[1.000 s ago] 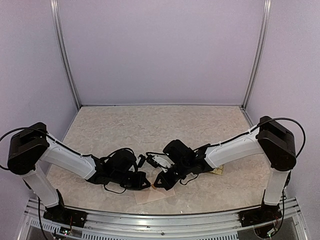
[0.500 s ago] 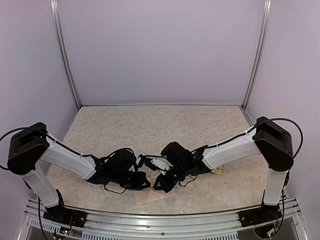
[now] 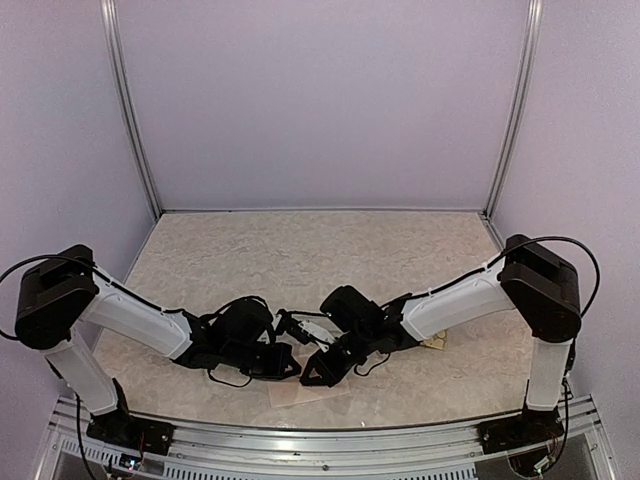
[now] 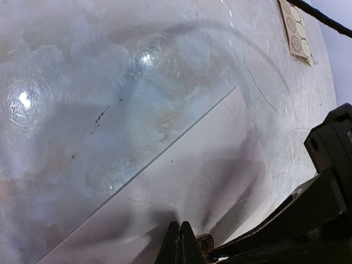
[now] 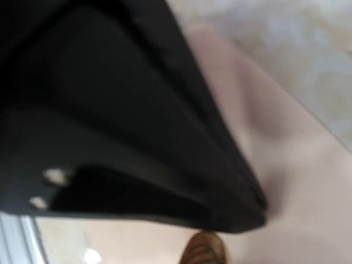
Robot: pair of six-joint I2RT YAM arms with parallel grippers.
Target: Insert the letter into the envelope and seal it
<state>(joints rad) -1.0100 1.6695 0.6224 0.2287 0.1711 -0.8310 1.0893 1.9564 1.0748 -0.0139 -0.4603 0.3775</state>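
Envelope: pale cream-pink envelope lies flat on the bench at the near edge, mid-way between the two arm bases. It sits partly under both pincers. One long straight edge runs diagonally across the left wrist view.
Left pincer: left pincer has its fingertips together, tips down on the envelope's face. Nothing can be seen between them.
Right pincer: right pincer sits low over the envelope, just beside the left pincer and coming in from the right. Its own wrist view is blurred. Its fingers are together, and whether anything is pinched between them I cannot tell.
Brown round sticker: brown round sticker sits on the envelope just beside the left fingertips. It also shows at the bottom edge of the right wrist view.
Black shape, right wrist view: it fills the upper left, out of focus. Which part it is cannot be told.
Sticker sheet: tan sticker sheet lies flat on the bench, well apart from the envelope, off to the right under the right arm's forearm.
Writing: the round stickers on the sheet carry a printed pattern, too small to read. The one sticker on the envelope is too blurred to read.
Bench surface: mottled, marble-like and glossy, with two lamp glints.
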